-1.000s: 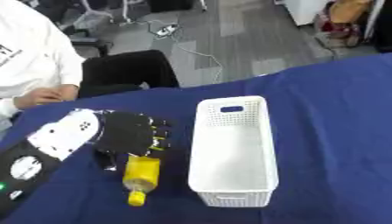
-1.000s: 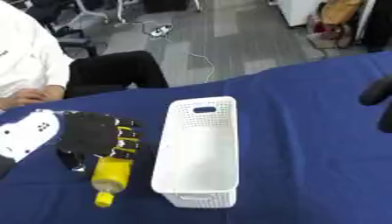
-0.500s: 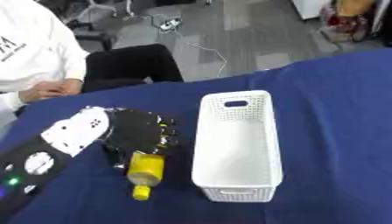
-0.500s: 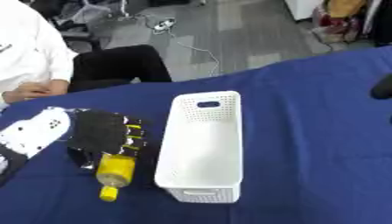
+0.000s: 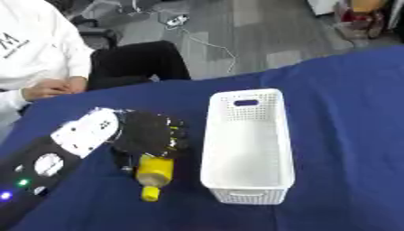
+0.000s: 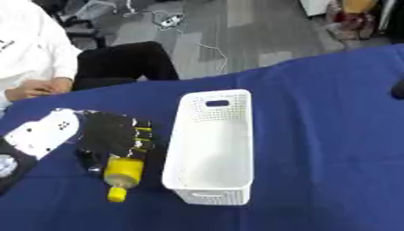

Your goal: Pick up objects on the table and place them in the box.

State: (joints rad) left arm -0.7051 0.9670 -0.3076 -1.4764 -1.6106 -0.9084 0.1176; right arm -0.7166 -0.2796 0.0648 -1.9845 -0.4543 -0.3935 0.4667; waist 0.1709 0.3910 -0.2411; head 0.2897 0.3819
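Yellow bottle [image 5: 154, 173] unmoved under left hand [image 5: 148, 134], as before.

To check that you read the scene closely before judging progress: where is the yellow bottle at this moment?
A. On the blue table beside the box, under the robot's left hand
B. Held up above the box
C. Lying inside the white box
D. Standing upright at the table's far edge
A: the yellow bottle lies on the table left of the white box, with the left hand over its upper end.
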